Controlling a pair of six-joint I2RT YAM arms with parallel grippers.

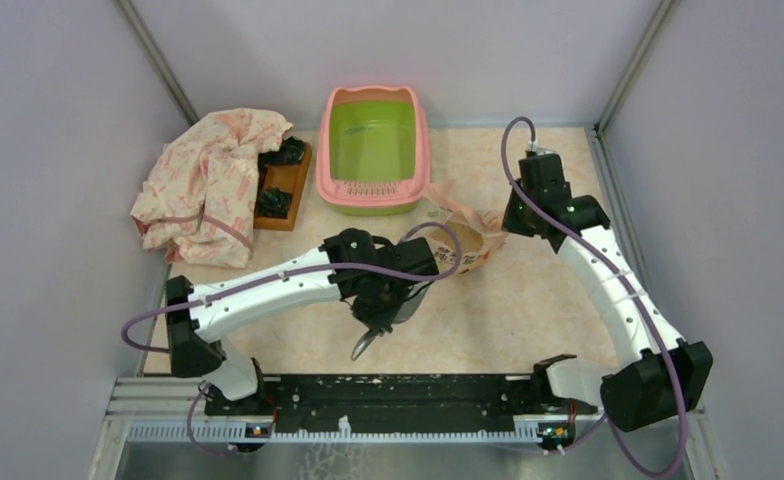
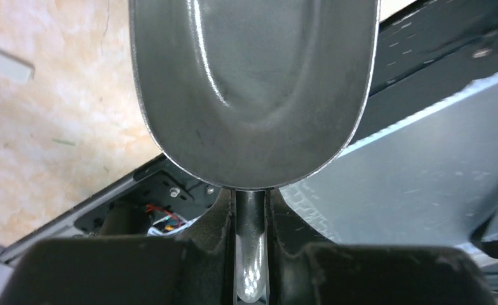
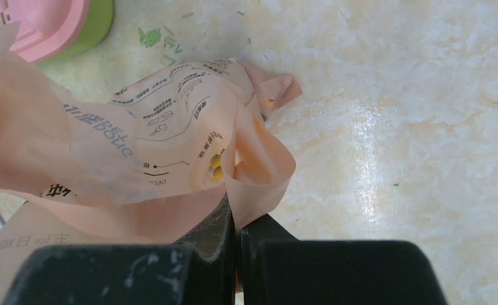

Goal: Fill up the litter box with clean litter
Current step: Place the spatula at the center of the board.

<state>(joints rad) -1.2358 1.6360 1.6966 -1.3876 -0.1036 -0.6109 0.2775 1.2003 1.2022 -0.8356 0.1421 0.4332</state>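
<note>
The litter box, pink-rimmed and lime-green inside, stands at the back centre; its corner shows in the right wrist view. In front of it and to the right lies the peach-pink litter bag, mouth open, tan inside; I cannot make out single granules of the clean litter. My right gripper is shut on a fold of the bag's edge. My left gripper is shut on the handle of a silver metal scoop. The scoop's bowl looks empty and hangs over the tabletop in front of the bag.
A crumpled pink-and-white cloth lies at the back left beside a brown wooden tray holding dark items. Grey walls close in three sides. The black base rail runs along the near edge. Green flecks dot the tabletop near the box.
</note>
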